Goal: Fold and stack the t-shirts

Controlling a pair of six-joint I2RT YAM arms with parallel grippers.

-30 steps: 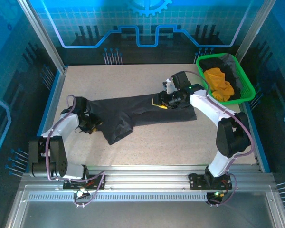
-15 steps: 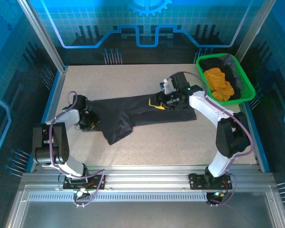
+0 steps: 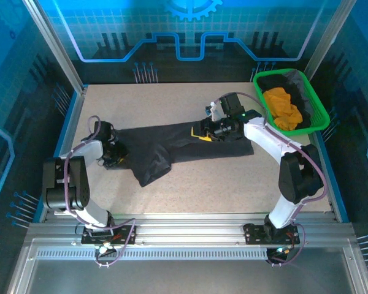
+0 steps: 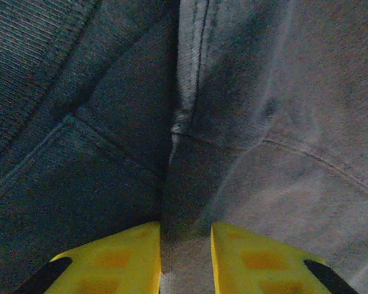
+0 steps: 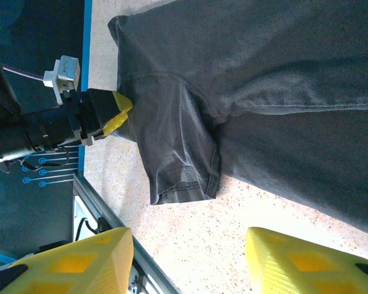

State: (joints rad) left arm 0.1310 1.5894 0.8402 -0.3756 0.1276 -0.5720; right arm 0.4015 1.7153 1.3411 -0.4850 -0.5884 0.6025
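As left tool [image 4: 185, 260] pinches it, t-shirt [image 3: 184, 144] runs left-right

The left arm [image 3: 86, 151] and right arm [image 3: 265, 138] have white link shells between black joint housings. Purple-grey cables [image 3: 65, 174] loop alongside. A green light [image 3: 243, 114] glows near the right wrist. The gripper fingers [image 5: 80, 260] are yellow with black corners.

The place is a robotics lab test cell. A speckled counter [image 3: 172, 101] is boxed in by aluminium extrusion posts [image 3: 52, 46] and blue printed wall panels [image 3: 129, 24] bearing a gear emblem [image 3: 194, 7], and cabled robot arms [image 3: 276, 147] are bolted to a slotted metal rail [image 3: 190, 228].
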